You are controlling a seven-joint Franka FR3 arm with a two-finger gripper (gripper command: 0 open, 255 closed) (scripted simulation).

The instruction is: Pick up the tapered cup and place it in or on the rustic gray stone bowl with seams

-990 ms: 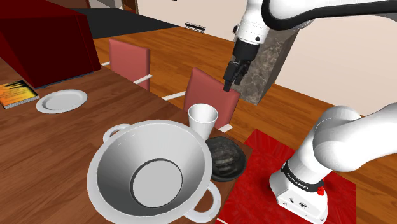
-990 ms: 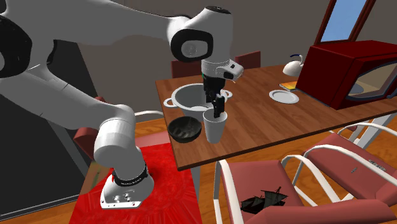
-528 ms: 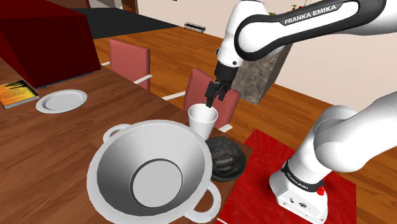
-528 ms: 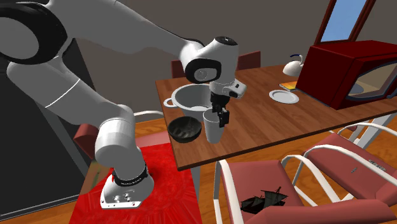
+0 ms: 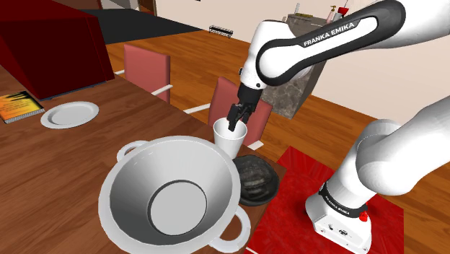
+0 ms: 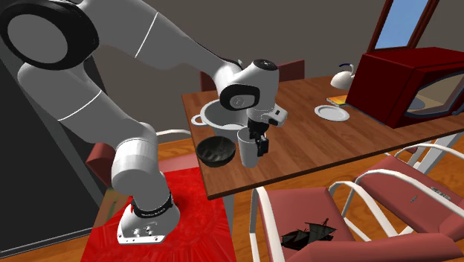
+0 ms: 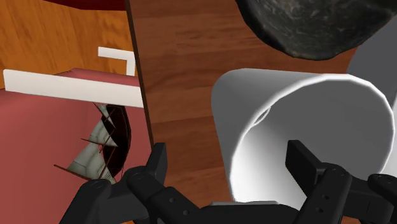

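Note:
The white tapered cup (image 5: 229,138) stands upright near the table's edge, beside the dark grey stone bowl (image 5: 257,179). My gripper (image 5: 233,124) is open and down at the cup's rim. In the wrist view one finger (image 7: 301,161) is inside the cup (image 7: 318,114) and the other finger (image 7: 156,163) is outside it, so the cup's wall lies between them, untouched. The stone bowl (image 7: 312,25) lies right beside the cup. In the second exterior view the gripper (image 6: 259,144) hangs at the cup (image 6: 247,152), with the bowl (image 6: 214,150) to that view's left.
A large white two-handled pot (image 5: 170,198) stands close behind the cup. Further along the wooden table are a white plate (image 5: 69,114), a book (image 5: 18,107) and a dark red box (image 5: 50,50). Red chairs (image 5: 238,101) stand past the table's edge (image 7: 141,95).
The arm has come down and towards the shoulder view's left, bringing the open gripper from above the cup to its rim. The cup and bowl have not moved.

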